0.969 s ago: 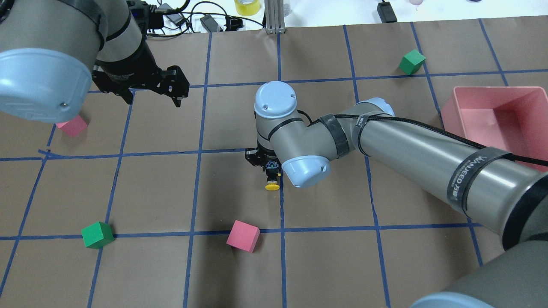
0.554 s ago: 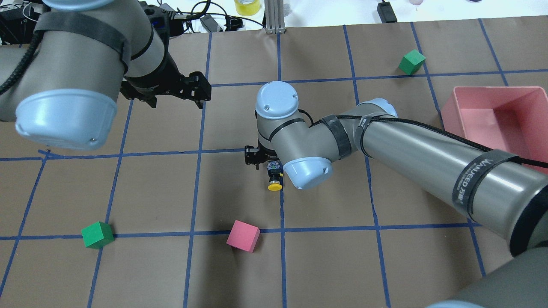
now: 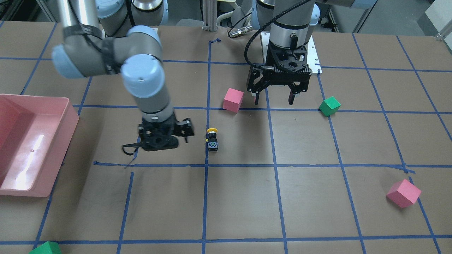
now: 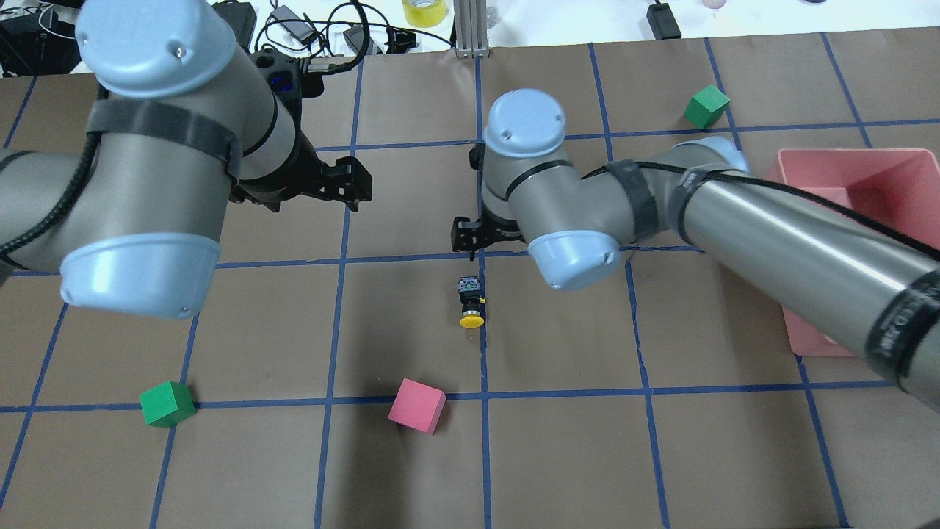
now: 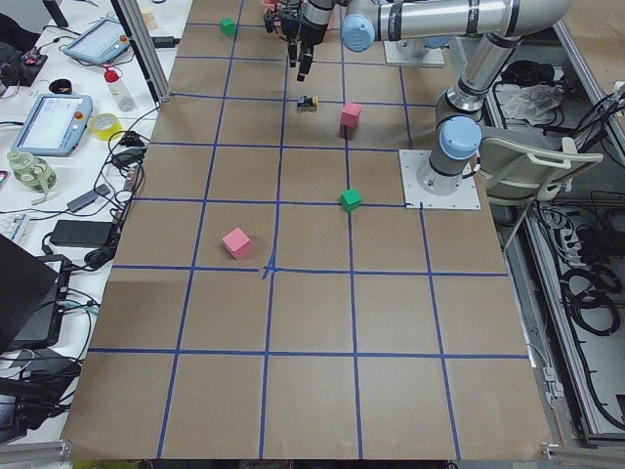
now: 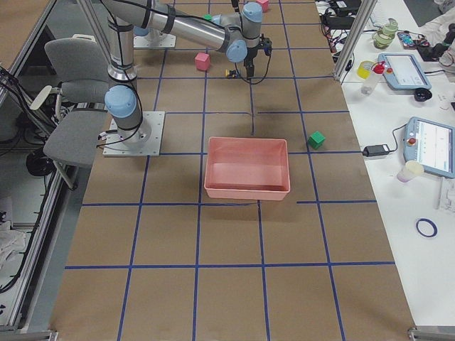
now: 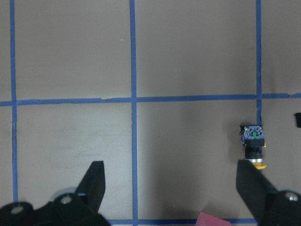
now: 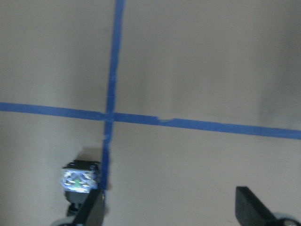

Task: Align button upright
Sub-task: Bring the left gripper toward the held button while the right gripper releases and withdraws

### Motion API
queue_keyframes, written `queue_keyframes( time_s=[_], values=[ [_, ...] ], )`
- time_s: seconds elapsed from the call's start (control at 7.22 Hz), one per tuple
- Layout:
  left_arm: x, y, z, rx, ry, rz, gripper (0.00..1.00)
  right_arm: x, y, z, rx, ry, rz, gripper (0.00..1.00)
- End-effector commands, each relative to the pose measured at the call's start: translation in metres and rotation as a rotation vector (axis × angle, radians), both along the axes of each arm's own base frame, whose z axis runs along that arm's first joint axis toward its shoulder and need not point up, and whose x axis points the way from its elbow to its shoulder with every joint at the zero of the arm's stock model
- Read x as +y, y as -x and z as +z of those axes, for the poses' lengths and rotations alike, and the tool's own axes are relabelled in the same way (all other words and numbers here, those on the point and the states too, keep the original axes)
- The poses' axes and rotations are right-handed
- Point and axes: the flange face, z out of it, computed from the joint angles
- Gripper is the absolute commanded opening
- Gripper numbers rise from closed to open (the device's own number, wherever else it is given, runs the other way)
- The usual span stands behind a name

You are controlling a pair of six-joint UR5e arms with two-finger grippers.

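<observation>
The button (image 4: 471,301) lies on its side on the brown table, its yellow cap towards the robot and its whitish base away from it. It also shows in the front view (image 3: 212,139), the left wrist view (image 7: 253,146) and the right wrist view (image 8: 77,181). My right gripper (image 4: 485,239) is open and empty, just beyond the button and above the table; it also shows in the front view (image 3: 164,135). My left gripper (image 4: 316,202) is open and empty, well to the button's left; it also shows in the front view (image 3: 273,97).
A pink cube (image 4: 417,405) sits nearer the robot than the button, and a green cube (image 4: 167,403) lies to its left. Another green cube (image 4: 706,106) is at the far right. A pink bin (image 4: 852,152) stands at the right edge. A second pink cube (image 3: 403,193) lies far on my left side.
My right gripper has come off the button and moved up and to my right, leaving the button free on the table. My left arm has swung right, towards the middle.
</observation>
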Motion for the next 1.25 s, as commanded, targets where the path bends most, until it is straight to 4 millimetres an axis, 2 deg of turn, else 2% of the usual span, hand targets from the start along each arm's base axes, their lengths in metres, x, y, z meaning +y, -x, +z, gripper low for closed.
queue_keyframes(
  time_s=[0.0, 0.14, 0.28, 0.42, 0.55, 0.69, 0.97, 1.11],
  values=[
    [0.027, 0.041, -0.045, 0.027, 0.095, 0.022, 1.00, 0.005, 0.088, 0.070, 0.138, 0.018, 0.035, 1.00],
    [0.037, 0.053, -0.067, 0.018, 0.128, 0.022, 1.00, 0.019, 0.092, 0.112, 0.147, 0.011, 0.028, 1.00],
    [0.045, 0.068, -0.084, 0.041, 0.161, 0.017, 1.00, 0.019, 0.093, 0.153, 0.147, 0.018, 0.019, 1.00],
    [0.054, 0.086, -0.107, 0.059, 0.156, 0.041, 1.00, 0.019, 0.092, 0.186, 0.143, 0.008, 0.014, 1.00],
    [0.057, 0.100, -0.122, 0.031, 0.183, 0.024, 1.00, 0.019, 0.090, 0.214, 0.140, 0.031, 0.008, 1.00],
    [0.056, 0.108, -0.136, 0.057, 0.214, 0.034, 1.00, 0.021, 0.086, 0.224, 0.111, 0.050, -0.035, 1.00],
    [0.066, 0.110, -0.176, 0.103, 0.290, 0.034, 1.00, 0.022, 0.087, 0.237, 0.096, 0.073, -0.043, 1.00],
    [0.066, 0.112, -0.190, 0.108, 0.304, 0.029, 1.00, 0.023, 0.086, 0.237, 0.096, 0.068, -0.042, 1.00]
  ],
)
